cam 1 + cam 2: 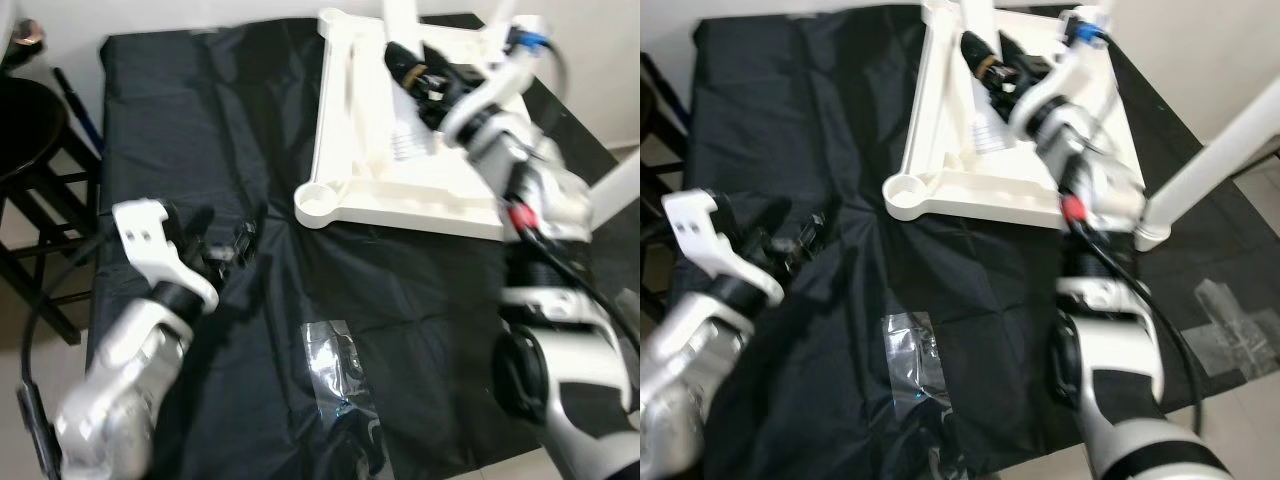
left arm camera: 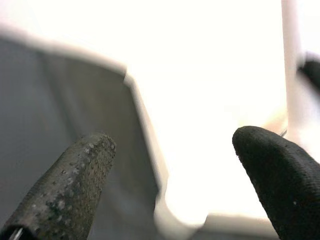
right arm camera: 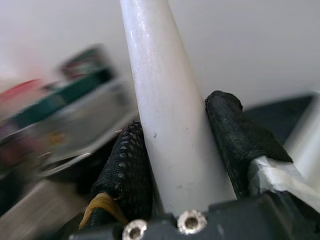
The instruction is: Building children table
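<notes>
A white children's table (image 1: 400, 190) lies upside down on a black cloth (image 1: 200, 130), its empty corner socket (image 1: 316, 197) facing me. My right gripper (image 1: 405, 60) reaches over the far side and is shut on a white table leg (image 3: 170, 125); the wrist view shows both fingers (image 3: 127, 170) pressed against it. Another white leg (image 1: 1210, 160) stands fitted at the near right corner. My left gripper (image 1: 235, 245) hovers over the cloth, left of the socket corner. It is open, with its fingertips (image 2: 75, 185) wide apart and pointing toward the white table (image 2: 210, 100).
A clear plastic strip lies on the cloth near the front edge. A black stool (image 1: 30, 130) stands off the left side. Clear tape (image 1: 1230, 320) is stuck on the cloth at right.
</notes>
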Tool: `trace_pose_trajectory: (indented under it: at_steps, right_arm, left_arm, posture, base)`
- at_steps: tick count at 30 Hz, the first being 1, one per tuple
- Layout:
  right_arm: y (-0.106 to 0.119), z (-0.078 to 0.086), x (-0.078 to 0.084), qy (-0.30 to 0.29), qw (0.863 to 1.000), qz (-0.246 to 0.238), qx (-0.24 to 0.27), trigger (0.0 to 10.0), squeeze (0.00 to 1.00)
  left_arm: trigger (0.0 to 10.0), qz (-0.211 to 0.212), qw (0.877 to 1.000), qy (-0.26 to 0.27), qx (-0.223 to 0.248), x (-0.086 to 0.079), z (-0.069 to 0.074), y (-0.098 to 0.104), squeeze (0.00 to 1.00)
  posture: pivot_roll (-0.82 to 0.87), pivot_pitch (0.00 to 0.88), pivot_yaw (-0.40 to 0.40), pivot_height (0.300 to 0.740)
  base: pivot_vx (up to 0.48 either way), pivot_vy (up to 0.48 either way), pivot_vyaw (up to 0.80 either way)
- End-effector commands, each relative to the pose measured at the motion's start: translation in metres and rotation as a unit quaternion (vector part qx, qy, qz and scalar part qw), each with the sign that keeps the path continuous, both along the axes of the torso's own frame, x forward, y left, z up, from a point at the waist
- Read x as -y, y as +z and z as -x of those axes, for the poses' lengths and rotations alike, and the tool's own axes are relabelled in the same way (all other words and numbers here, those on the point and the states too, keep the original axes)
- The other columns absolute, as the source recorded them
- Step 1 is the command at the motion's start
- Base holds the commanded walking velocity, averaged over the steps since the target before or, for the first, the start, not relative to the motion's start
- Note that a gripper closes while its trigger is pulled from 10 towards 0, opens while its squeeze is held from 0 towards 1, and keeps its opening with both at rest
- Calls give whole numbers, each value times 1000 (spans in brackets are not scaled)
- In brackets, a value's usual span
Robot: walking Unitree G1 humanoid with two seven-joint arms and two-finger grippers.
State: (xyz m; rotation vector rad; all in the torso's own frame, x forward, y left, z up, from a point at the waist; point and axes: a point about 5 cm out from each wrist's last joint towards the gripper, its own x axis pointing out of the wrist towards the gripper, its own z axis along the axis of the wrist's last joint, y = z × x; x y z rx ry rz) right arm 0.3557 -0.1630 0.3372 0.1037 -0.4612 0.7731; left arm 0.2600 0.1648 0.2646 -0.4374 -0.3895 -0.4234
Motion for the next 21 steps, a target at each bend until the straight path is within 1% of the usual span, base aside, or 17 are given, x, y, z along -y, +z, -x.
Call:
trace_pose_trajectory:
  at_steps: [1,2,3,4,6,7,8,10,11,13,14,15,16,18,19,20,21]
  right_arm:
    - [4,14,-1,52,997,32,39,10000,0]
    - [4,14,-1,52,997,32,39,10000,0]
    - [2,18,-1,71,996,42,42,10000,0]
    - [2,18,-1,71,996,42,42,10000,0]
    - [-4,26,-3,111,991,60,46,10000,0]
    - [-6,28,-5,125,989,66,48,10000,0]
    - [-6,28,-5,125,989,66,48,10000,0]
    - [-20,36,-17,167,981,84,45,10000,0]
    - [-25,40,-22,180,979,89,44,10000,0]
    - [-25,40,-22,180,979,89,44,10000,0]
    - [-31,45,-30,199,974,95,42,10000,0]
    - [-31,45,-30,199,974,95,42,10000,0]
    - [-37,50,-39,218,970,103,42,10000,0]
    - [-37,50,-39,218,970,103,42,10000,0]
    - [-41,55,-47,237,964,112,43,10000,0]
    - [-41,55,-47,237,964,112,43,10000,0]
    - [-44,59,-52,250,960,118,42,10000,0]
  left_arm:
    - [10000,23,998,-52,32,0,0,12,0]
    - [10000,23,998,-52,32,0,0,12,0]
    - [10000,29,995,-74,54,1,0,21,0]
    - [10000,29,995,-74,54,1,0,21,0]
    - [10000,45,985,-126,106,5,-1,43,0]
    - [10000,52,981,-144,121,6,0,50,0]
    - [10000,52,981,-144,121,6,0,50,0]
    - [10000,61,968,-185,159,13,0,68,0]
    - [10000,64,964,-196,167,15,0,73,0]
    - [10000,64,964,-196,167,15,0,73,0]
    - [10000,58,962,-204,173,19,-1,77,0]
    - [10000,58,962,-204,173,19,-1,77,0]
    - [10000,55,961,-209,174,22,-3,79,0]
    - [10000,55,961,-209,174,22,-3,79,0]
    - [10000,50,960,-212,174,25,-6,81,0]
    - [10000,50,960,-212,174,25,-6,81,0]
    - [10000,48,960,-216,173,29,-8,82,0]
  posture:
    - [-90,129,-80,740]
    - [-90,129,-80,740]
    - [-89,120,-79,740]
    - [-89,120,-79,740]
    - [-85,99,-73,740]
    - [-85,99,-73,740]
    - [-85,99,-73,740]
    - [-79,88,-69,740]
    - [-79,88,-69,740]
    - [-79,88,-69,740]
    - [-76,82,-67,740]
    - [-76,82,-67,740]
    - [-76,80,-63,740]
    - [-76,80,-63,740]
    - [-76,80,-61,740]
    - [-76,80,-61,740]
    - [-77,80,-61,740]
  base:
    - [0,0,0]
    - [0,0,0]
    - [0,0,0]
    - [0,0,0]
    - [0,0,0]
    - [0,0,0]
    - [0,0,0]
    - [0,0,0]
    - [0,0,0]
    - [0,0,0]
    - [0,0,0]
    - [0,0,0]
    - [0,0,0]
    - [0,0,0]
    - [0,0,0]
    - [0,0,0]
    - [0,0,0]
